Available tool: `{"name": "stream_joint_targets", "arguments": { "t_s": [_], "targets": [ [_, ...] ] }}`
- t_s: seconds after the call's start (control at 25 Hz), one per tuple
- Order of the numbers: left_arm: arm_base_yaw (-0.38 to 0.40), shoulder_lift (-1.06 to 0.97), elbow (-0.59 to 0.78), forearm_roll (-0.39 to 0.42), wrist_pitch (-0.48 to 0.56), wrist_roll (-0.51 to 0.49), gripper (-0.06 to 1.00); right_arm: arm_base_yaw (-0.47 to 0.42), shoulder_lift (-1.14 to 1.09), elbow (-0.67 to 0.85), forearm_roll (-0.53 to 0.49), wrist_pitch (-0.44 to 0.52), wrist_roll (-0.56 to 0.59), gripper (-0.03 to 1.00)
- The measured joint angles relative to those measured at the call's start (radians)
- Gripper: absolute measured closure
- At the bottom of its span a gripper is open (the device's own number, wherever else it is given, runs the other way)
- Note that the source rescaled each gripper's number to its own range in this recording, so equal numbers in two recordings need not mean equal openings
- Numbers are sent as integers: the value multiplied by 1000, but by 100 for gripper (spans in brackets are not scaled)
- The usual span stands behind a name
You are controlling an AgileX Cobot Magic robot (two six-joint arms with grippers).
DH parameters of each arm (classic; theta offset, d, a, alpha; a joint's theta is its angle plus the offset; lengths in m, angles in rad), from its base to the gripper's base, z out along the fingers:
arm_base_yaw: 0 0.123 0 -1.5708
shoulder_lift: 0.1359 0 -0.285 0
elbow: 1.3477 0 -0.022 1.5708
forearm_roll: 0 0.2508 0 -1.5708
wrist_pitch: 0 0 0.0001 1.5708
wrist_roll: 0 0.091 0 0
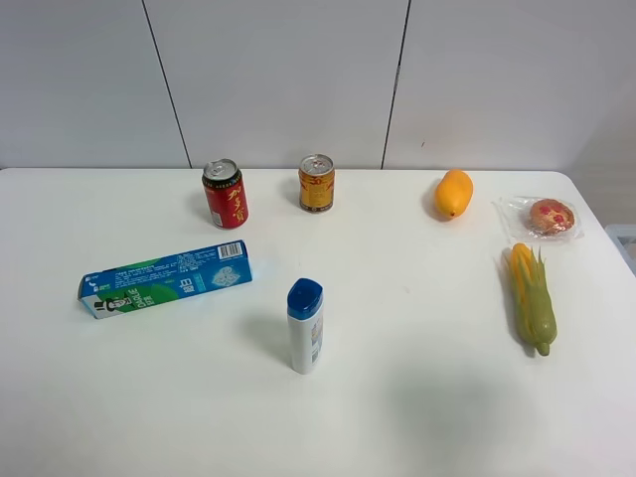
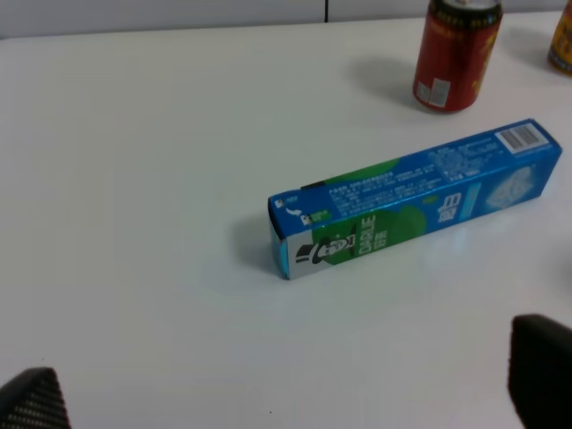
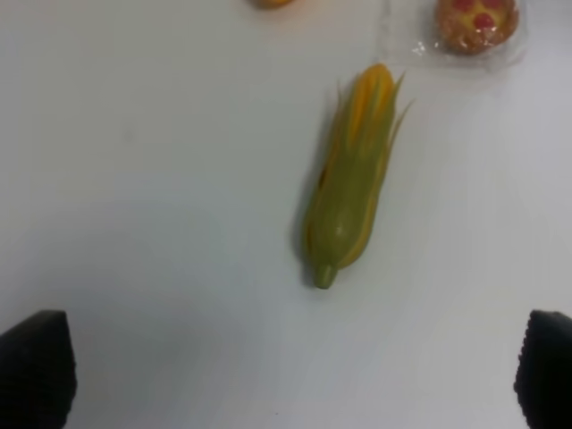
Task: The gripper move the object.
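Note:
The bun [image 1: 552, 216], golden-brown with red spots in clear crinkly wrap, lies at the far right of the white table [image 1: 417, 397], just beyond the corn's tip. It also shows at the edge of the right wrist view [image 3: 476, 20]. Neither arm shows in the exterior high view. My right gripper [image 3: 290, 375] is open and empty, its black fingertips [image 3: 36, 366] wide apart, above the table short of the corn and well away from the bun. My left gripper [image 2: 286, 393] is open and empty, above the table near the toothpaste box.
An ear of corn [image 1: 532, 298] lies in front of the bun, and an orange mango [image 1: 453, 193] to its left. A red can [image 1: 226, 193] and a gold can [image 1: 317, 183] stand at the back. A blue toothpaste box [image 1: 167, 277] and a blue-capped white bottle [image 1: 305, 326] are nearer.

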Motion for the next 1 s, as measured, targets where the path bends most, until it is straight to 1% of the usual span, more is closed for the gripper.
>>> {"name": "stream_joint_targets", "arguments": {
  "t_s": [0.08,0.16,0.4,0.64,1.0],
  "targets": [
    [0,0,0,0,0,0,-6,-1,-9,3,-27,9,34,-3],
    [0,0,0,0,0,0,-6,-1,-29,5,-30,22,50,-3],
    [0,0,0,0,0,0,-6,-1,-143,84,-36,11,60,-3],
    [0,0,0,0,0,0,-6,-1,-253,93,-35,-8,60,-3],
    [0,0,0,0,0,0,-6,-1,-261,93,-35,-8,65,-3]
  ]
}}
